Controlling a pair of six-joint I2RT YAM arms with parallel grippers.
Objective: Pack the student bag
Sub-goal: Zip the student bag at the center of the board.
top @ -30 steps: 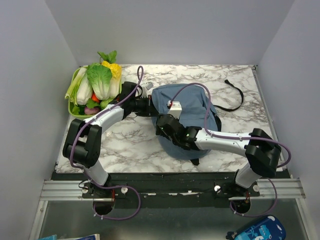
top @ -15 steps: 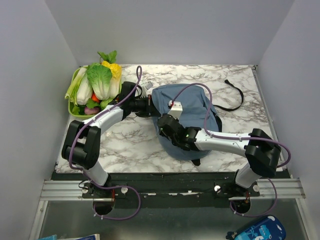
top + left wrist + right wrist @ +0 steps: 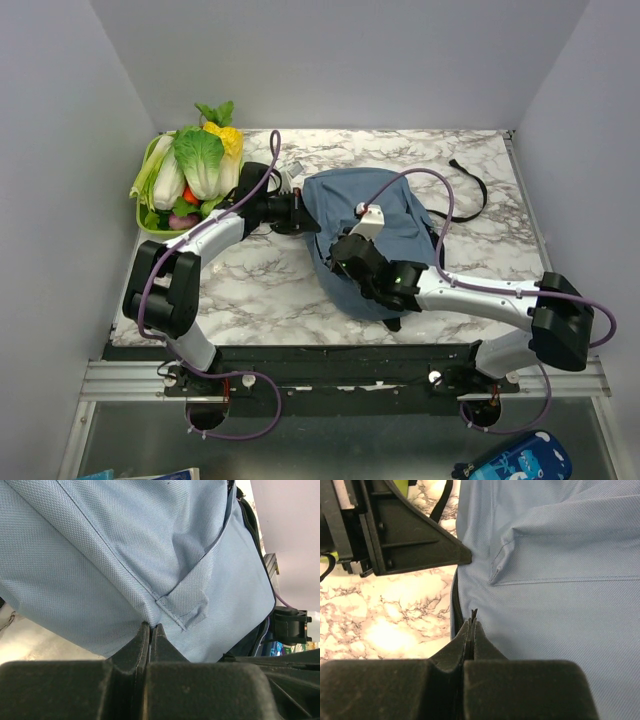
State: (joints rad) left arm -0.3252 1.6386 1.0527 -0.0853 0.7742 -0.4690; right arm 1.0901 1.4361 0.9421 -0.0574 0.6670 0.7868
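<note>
The student bag, dusty-blue fabric, lies in the middle of the marble table. My left gripper is at its left edge, shut on a fold of the bag's fabric just beside a sewn loop tab; the jaws are pressed together. My right gripper sits at the bag's near-left edge, shut on a thin dark tab that pokes out past the tips, next to the black zipper line. It looks like the zipper pull. The left gripper's finger shows in the right wrist view.
A green basket of toy vegetables stands at the back left corner. The bag's black strap trails over the table to the back right. A bright-blue printed pouch lies below the table's front edge. Grey walls close in on three sides.
My right gripper has gone from open to shut at the bag's zipper edge, and the right arm's elbow has swung to the right. The left gripper has kept its grip in place.
</note>
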